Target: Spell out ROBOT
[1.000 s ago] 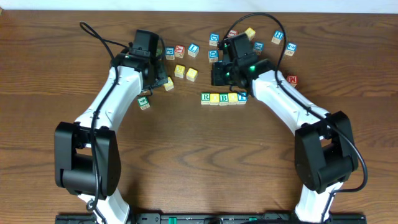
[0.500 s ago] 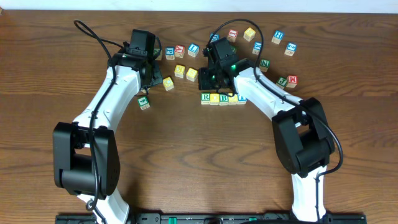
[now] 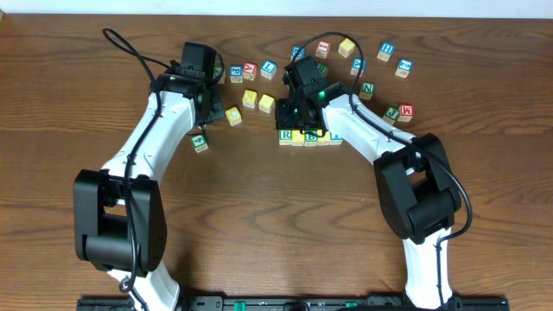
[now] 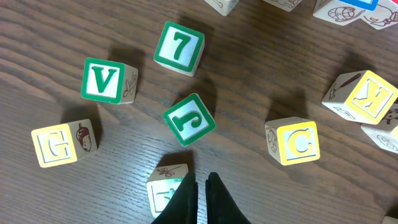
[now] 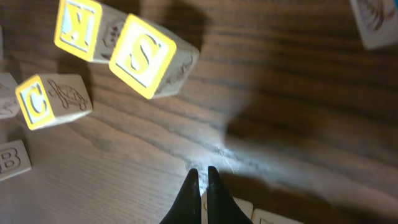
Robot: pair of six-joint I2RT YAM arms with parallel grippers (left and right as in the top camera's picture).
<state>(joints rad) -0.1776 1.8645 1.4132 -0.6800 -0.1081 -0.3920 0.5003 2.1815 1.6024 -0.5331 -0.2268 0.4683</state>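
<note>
The five letter cubes stand in one row on the table: green R (image 3: 286, 136), a yellow cube (image 3: 298, 137), green B (image 3: 311, 137), a second yellow cube (image 3: 323, 136) and blue T (image 3: 336, 136). My right gripper (image 3: 291, 121) is shut and empty, just behind the row's left end. In the right wrist view its tips (image 5: 200, 177) hover over the pale edge of a row cube (image 5: 239, 208). My left gripper (image 3: 216, 110) is shut on nothing. In the left wrist view its tips (image 4: 200, 185) stand beside a green cube (image 4: 166, 190).
Loose cubes lie behind the row: yellow K (image 5: 78, 25), S (image 5: 144, 55) and C (image 5: 38, 102). Under the left wrist lie green 7 (image 4: 180, 47), V (image 4: 102, 79), J (image 4: 188, 120) and yellow G (image 4: 59, 144). More cubes are scattered at the back right (image 3: 387, 52).
My right gripper has moved slightly left and down behind the row's left end. The left arm shifted slightly. The row has not moved.
</note>
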